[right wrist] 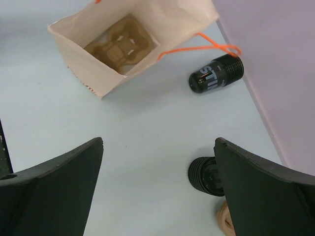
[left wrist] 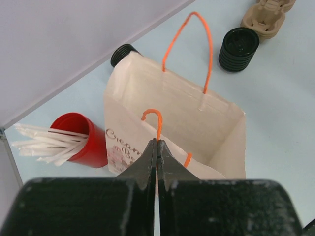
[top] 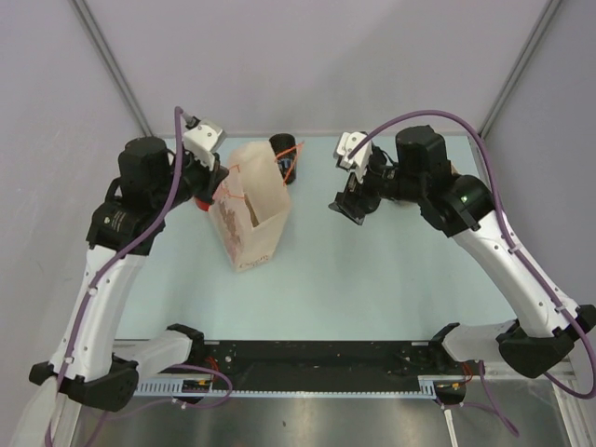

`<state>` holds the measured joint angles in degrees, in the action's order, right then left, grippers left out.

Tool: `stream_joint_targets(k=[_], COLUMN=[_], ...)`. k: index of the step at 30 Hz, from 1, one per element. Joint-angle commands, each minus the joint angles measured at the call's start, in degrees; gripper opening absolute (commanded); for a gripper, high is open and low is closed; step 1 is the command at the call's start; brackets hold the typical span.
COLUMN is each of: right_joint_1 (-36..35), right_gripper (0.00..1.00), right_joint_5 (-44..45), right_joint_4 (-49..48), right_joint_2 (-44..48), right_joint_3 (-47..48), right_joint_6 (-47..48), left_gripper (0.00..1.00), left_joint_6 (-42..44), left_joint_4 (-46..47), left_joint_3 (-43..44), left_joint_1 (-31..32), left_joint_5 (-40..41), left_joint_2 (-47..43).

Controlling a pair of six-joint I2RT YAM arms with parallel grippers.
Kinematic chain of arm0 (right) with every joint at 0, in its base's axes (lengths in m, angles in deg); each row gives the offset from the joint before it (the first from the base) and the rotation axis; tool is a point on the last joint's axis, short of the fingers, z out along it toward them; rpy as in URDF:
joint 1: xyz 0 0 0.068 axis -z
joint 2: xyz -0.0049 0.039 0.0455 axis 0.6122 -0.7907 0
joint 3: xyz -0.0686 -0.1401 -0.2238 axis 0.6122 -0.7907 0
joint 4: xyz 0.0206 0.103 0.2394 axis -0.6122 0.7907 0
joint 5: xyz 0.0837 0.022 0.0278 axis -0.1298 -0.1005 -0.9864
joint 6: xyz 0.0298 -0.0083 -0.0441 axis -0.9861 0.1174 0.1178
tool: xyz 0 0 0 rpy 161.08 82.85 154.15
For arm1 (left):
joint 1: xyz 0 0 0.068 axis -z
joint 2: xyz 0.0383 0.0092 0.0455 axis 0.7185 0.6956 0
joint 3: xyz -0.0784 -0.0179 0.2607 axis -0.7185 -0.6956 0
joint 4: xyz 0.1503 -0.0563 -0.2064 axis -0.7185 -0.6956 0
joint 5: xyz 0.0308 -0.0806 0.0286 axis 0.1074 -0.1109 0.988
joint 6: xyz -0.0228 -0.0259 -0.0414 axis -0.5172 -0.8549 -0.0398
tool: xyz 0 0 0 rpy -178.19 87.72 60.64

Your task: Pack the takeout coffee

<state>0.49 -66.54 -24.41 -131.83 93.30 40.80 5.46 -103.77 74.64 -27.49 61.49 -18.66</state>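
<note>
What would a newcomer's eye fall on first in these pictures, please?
The pale paper bag standing open at centre, a cardboard tray in its bottom, with the left claw pinching one orange handle. Next, the right claw gaping wide to the bag's right, and the black takeout coffee just beyond the bag by the back wall.

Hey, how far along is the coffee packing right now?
Done: a cardboard cup tray lies at the bottom of the paper bag. In hand: the left gripper pinches one orange handle, jaws shut; the right gripper hangs open and empty. Left: the black coffee cup sits outside the bag, ungrasped.
</note>
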Motion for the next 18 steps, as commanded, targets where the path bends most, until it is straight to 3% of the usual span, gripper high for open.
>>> stream_joint_targets(k=[1,14,18], right_joint_1=[0.3,1.3,1.5], right_gripper=[1.00,1.00,1.00], right_joint_5=[0.9,0.1,-0.1], right_joint_4=[-4.7,-6.6,-7.3], right_joint_2=[0.4,1.2,1.6], right_joint_3=[1.3,-1.5,-2.8], right_joint_6=[-2.6,-3.6,-3.8], left_gripper=[0.00,0.00,0.00], left_joint_6=[-1.1,3.9,6.1], left_joint_4=[-2.5,-2.3,-1.3], left_joint_3=[-0.6,-4.3,-5.5], left_joint_1=[-1.6,-14.3,-21.0], left_joint_5=[4.2,5.4,3.6], left_joint_2=[-3.0,-8.4,-8.1])
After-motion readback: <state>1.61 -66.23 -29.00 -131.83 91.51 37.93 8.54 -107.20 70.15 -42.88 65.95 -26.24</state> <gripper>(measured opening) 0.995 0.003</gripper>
